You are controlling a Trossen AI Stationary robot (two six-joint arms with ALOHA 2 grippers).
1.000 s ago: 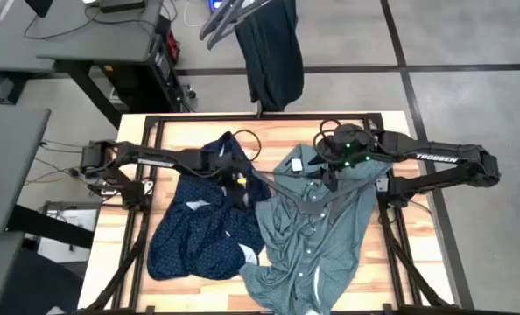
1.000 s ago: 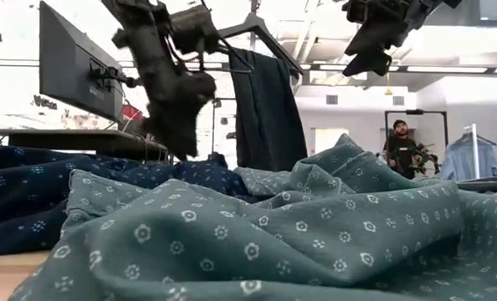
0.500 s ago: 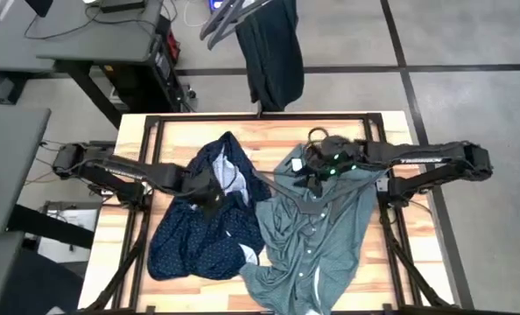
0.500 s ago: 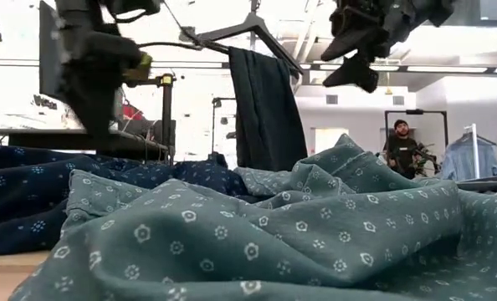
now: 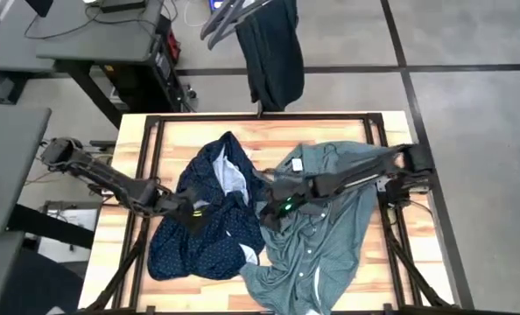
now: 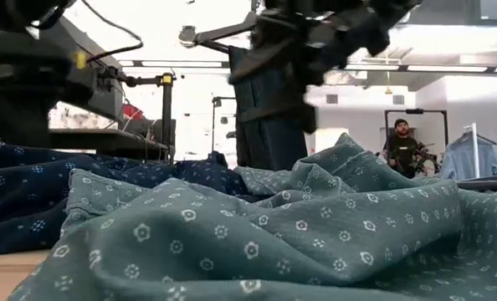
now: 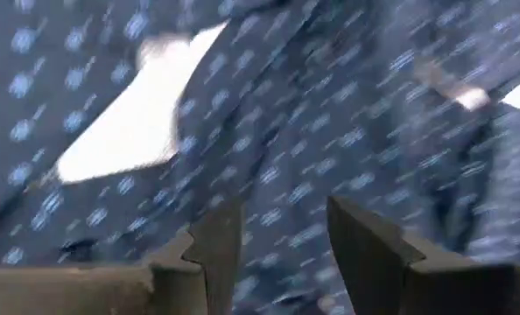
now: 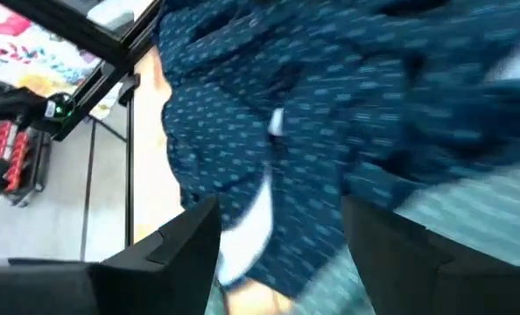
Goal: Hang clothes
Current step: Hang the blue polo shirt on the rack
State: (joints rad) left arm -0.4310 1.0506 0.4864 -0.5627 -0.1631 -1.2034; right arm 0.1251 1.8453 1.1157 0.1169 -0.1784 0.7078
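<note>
- Both arms have swung lower, the right one also inward, since 1 second ago: the right gripper (image 5: 277,208), which was up near the teal shirt's collar at the back right, now sits at the seam where the 2 shirts meet, and the left gripper (image 5: 194,216) has slid from the navy shirt's upper part to its middle.
- From where I stand, the left gripper's jaws are apart, with dotted navy cloth showing between them in the left wrist view; nothing is pinched.
- Right gripper jaws are also spread, empty, hovering above navy and teal fabric.
- Navy dotted shirt (image 5: 203,236) lies crumpled on the table's (image 5: 111,236) left half; the teal-green button-up shirt (image 5: 321,241) sprawls over the right half, its edge touching the navy one.
- Dark charcoal jeans (image 5: 273,48) hang on a black hanger (image 5: 229,17) beyond the table's far edge, so by my judgement 1 of 3 garments is done.
- Risk, as I see it: the right gripper sits right on the overlap, so closing there could catch both shirts and drag them together.
- Another risk: 2 arms working this close over loose folds could snag cloth or bump each other.
</note>
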